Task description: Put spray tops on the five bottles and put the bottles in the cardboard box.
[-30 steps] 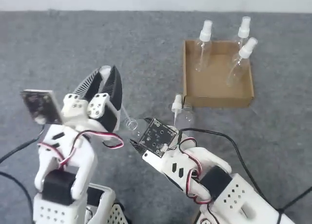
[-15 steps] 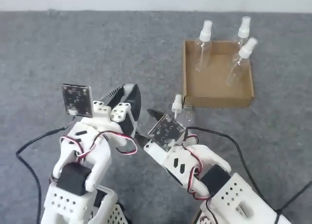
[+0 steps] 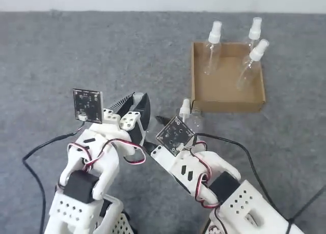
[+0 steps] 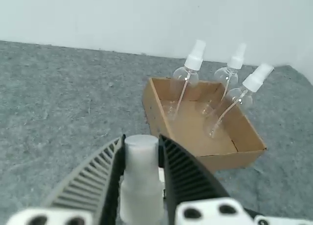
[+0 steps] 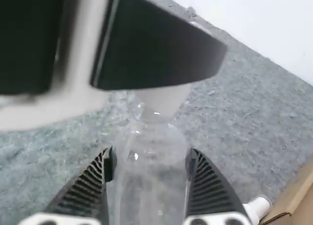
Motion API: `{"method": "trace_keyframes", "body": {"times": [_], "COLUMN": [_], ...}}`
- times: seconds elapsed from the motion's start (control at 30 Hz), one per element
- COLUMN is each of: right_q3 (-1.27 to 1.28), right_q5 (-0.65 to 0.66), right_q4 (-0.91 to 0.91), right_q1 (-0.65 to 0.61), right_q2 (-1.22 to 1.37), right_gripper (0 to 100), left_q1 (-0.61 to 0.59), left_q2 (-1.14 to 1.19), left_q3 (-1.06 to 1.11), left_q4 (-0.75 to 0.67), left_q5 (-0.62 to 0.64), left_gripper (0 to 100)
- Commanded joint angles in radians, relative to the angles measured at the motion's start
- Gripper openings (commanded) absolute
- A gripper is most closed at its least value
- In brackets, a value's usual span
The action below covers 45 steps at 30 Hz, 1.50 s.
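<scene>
Left tool: closed on spray top; had swung in from the surface's left side to the bottle, gripped by right tool mid-surface, short of the box. Top stood over neck; seating judged next.

Bright, even, diffuse light, faint soft shadows, small glints on the clear bottle

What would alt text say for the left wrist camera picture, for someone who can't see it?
The left gripper pinches a white spray top up close. Beyond it, on grey carpet, an open cardboard box holds three clear bottles with spray tops.
</scene>
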Motion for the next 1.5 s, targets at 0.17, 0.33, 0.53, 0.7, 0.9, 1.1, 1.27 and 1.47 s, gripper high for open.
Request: {"method": "trace_keyframes", "body": {"times": [0.17, 0.33, 0.53, 0.7, 0.9, 1.1, 1.27, 1.47], "right_q3": [-0.029, -0.029, -0.028, -0.018, -0.018, -0.017, -0.017, -0.015], "right_q5": [-0.012, -0.012, -0.012, -0.012, -0.012, -0.012, -0.014, -0.015], "right_q4": [-0.028, -0.028, -0.028, -0.031, -0.031, -0.030, -0.030, -0.070], "right_q1": [0.013, 0.013, 0.015, 0.013, 0.016, 0.019, 0.019, 0.021], "right_q2": [-0.031, -0.031, -0.031, -0.031, -0.031, -0.031, -0.031, -0.031], "right_gripper": [0.6, 0.6, 0.6, 0.6, 0.6, 0.6, 0.6, 0.6], "left_q1": [0.002, 0.002, 0.000, 0.003, 0.000, -0.068, -0.140, -0.141], "left_q2": [-0.006, -0.006, -0.006, -0.006, -0.003, 0.000, 0.003, 0.012], "left_q3": [0.007, 0.007, 0.005, -0.008, -0.085, -0.199, -0.297, -0.335], "left_q4": [-0.009, -0.012, -0.012, -0.012, 0.020, 0.109, 0.115, 0.107], "left_q5": [-0.009, -0.011, -0.035, -0.118, -0.158, -0.170, -0.173, -0.215], "left_gripper": [1, 1, 1, 1, 11, 16, 16, 16]}}
